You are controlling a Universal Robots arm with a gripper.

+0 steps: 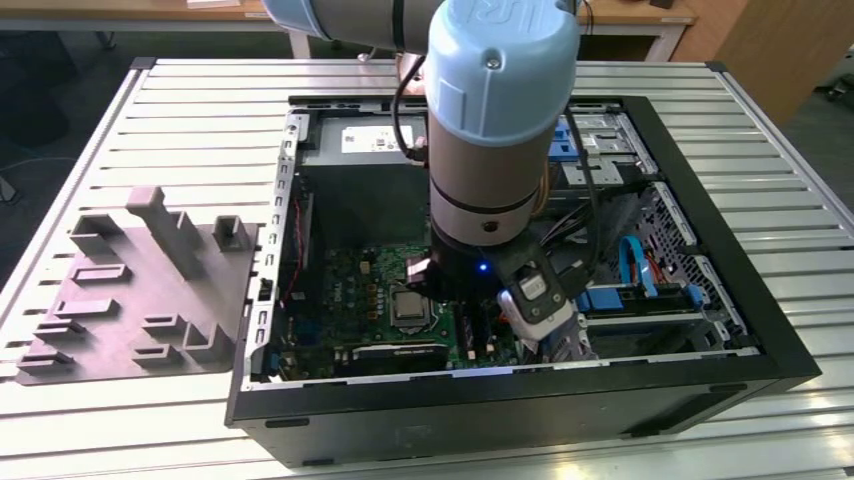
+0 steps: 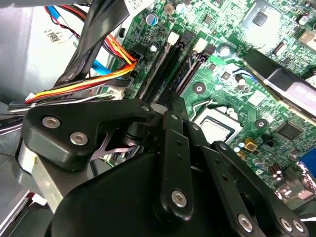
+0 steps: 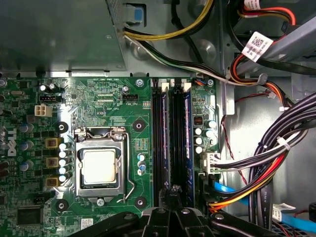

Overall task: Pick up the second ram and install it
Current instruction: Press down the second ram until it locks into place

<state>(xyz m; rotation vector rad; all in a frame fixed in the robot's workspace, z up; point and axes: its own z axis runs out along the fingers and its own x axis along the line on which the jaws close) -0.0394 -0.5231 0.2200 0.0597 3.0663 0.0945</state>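
In the exterior view my arm reaches down into the open computer case [image 1: 747, 330], my gripper [image 1: 461, 290] low over the green motherboard [image 1: 360, 290]. In the second wrist view my black fingers [image 2: 175, 148] appear drawn together above the memory slots [image 2: 168, 64]. In the first wrist view the second ram [image 3: 187, 143] stands upright, seated in its slot beside the processor socket [image 3: 100, 165], my fingertips just touching its end

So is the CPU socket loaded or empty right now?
Loaded. In the first wrist view a silver-topped processor sits inside the CPU socket metal frame on the motherboard, with no cooler over it.
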